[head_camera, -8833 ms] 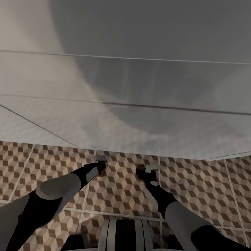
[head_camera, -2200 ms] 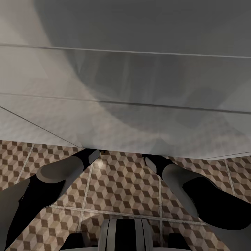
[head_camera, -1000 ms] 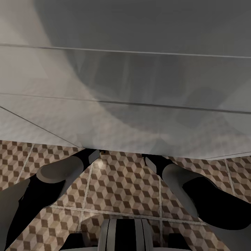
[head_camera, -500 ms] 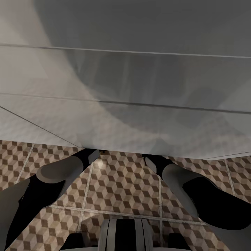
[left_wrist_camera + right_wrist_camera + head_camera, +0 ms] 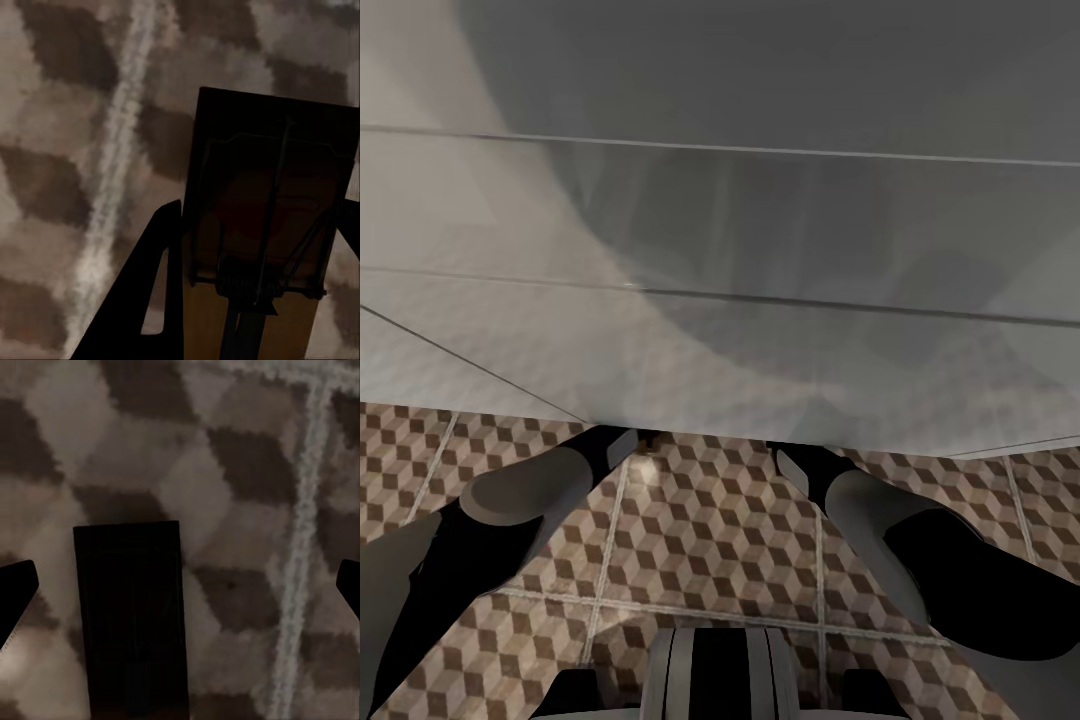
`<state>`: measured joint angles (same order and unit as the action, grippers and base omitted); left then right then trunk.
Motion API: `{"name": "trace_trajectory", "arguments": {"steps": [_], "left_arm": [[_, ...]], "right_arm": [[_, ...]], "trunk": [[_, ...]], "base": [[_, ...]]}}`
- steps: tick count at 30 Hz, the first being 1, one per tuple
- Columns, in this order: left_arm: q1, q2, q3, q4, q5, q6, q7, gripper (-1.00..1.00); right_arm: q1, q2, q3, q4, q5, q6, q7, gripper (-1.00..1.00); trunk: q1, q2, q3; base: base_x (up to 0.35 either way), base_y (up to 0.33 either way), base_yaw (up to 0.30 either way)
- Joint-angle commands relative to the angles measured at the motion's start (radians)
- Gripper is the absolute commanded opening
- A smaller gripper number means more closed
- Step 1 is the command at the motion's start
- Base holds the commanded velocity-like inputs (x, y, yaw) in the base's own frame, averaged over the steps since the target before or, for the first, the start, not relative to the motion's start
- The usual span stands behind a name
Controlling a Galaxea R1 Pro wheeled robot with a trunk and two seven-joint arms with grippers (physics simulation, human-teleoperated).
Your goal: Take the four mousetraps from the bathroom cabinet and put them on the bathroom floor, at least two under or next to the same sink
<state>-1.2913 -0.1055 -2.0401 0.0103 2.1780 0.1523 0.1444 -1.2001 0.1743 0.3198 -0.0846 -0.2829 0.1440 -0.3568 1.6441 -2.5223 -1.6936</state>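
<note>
The white boxy bathroom sink (image 5: 760, 250) looms over the cube-patterned bathroom floor (image 5: 710, 540). Both my arms reach under its lower edge, the left arm (image 5: 520, 500) and the right arm (image 5: 880, 520). In the left wrist view my left gripper (image 5: 262, 247) is shut on a mousetrap (image 5: 270, 195), its dark fingers (image 5: 161, 285) against the trap's long sides just above the tiles. In the right wrist view my right gripper (image 5: 184, 585) is wide open. Another mousetrap (image 5: 131, 615) lies flat on the floor between its fingers, touching neither. The cabinet is out of view.
The sink's underside hangs low over both wrists. Pale grout lines (image 5: 605, 560) cross the tiles. My base (image 5: 720, 670) stands at the near edge of the floor.
Since 8.8 s ago both arms have stretched forward under the sink, taking the grippers out of the head view. In the last half second the left arm shifted slightly.
</note>
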Motion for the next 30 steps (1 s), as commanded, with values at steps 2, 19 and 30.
{"name": "trace_trajectory", "arguments": {"steps": [2,19,30], "left_arm": [[-0.052,0.005,0.002,0.002,0.012,0.011,0.006,-1.00],[-0.052,0.012,0.001,0.003,0.012,0.024,0.010,-1.00],[-0.052,0.012,0.001,0.004,0.012,0.024,0.011,-1.00]], "right_arm": [[-0.065,0.000,0.012,-0.004,-0.004,0.007,-0.005,1.00],[-0.065,0.000,0.012,-0.004,-0.004,0.006,-0.005,1.00],[-0.064,0.000,0.012,-0.005,-0.003,-0.014,-0.005,1.00]], "trunk": [[0.000,0.000,0.000],[0.000,0.000,0.000],[0.000,0.000,0.000]], "base": [[0.000,0.000,0.000],[0.000,0.000,0.000],[0.000,0.000,0.000]]}}
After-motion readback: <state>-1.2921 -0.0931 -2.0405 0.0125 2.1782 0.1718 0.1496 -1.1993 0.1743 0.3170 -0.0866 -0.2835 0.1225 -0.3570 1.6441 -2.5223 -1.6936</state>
